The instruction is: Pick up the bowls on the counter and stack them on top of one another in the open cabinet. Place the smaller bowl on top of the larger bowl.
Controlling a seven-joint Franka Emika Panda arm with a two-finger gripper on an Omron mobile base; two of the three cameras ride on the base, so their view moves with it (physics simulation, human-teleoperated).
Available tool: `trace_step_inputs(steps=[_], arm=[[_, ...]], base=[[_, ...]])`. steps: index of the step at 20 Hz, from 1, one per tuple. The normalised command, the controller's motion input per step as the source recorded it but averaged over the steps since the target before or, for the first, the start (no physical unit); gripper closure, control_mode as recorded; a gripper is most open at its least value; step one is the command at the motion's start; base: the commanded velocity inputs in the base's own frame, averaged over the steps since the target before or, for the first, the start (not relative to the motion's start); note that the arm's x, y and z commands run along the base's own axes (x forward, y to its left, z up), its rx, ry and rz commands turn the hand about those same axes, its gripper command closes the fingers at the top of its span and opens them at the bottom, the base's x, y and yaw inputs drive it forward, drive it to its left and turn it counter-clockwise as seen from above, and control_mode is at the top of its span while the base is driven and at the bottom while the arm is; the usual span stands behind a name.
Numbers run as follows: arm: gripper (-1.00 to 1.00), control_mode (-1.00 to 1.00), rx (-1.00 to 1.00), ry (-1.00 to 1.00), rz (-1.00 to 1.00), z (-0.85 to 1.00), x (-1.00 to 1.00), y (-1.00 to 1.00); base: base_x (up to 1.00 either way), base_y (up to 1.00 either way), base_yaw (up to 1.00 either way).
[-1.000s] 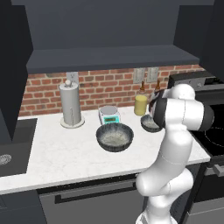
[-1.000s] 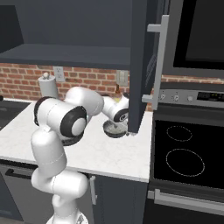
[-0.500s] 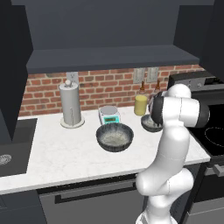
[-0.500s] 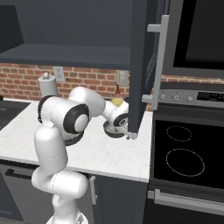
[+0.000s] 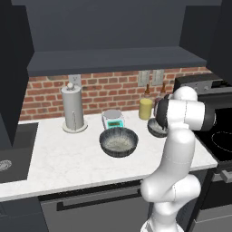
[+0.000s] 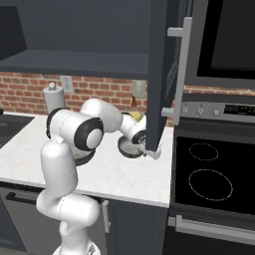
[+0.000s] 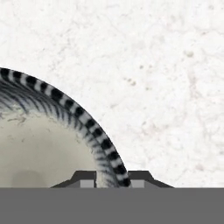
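Observation:
The smaller bowl [image 7: 48,144] lies on the white marbled counter [image 7: 153,65], and its striped rim runs down between my two fingertips [image 7: 85,179]. My gripper [image 7: 112,180] is shut on that rim, one finger inside and one outside. The smaller bowl [image 5: 156,128] sits at the counter's right end, half hidden by my arm, and shows as the smaller bowl [image 6: 128,147] beside the cabinet door. The larger bowl [image 5: 118,141] rests mid-counter, untouched. Above, the open cabinet [image 5: 113,59] has a bare shelf floor.
A paper towel holder [image 5: 74,108], a white-and-teal scale [image 5: 113,118] and a bottle of yellow liquid [image 5: 146,108] stand along the brick wall. An open cabinet door [image 6: 162,74] hangs close to my hand. The black stovetop [image 6: 209,174] lies right, a sink [image 5: 9,154] left.
My arm has shifted slightly at the small bowl, and the jaws that stood wide have closed onto its rim. Both bowls stay where they were.

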Motion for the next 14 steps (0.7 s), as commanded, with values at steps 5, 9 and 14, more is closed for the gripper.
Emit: trace_step_inputs(steps=[5, 9, 14], arm=[[1.00, -1.00, 0.00, 0.00, 0.00, 0.00, 0.00, 0.06], [1.00, -1.00, 0.00, -0.05, 0.00, 0.02, -0.25, 0.06], [1.00, -1.00, 0.00, -0.18, 0.00, 0.65, -0.32, 0.17]], base=[[0.00, 0.00, 0.00], [0.00, 0.00, 0.00], [0.00, 0.00, 0.00]])
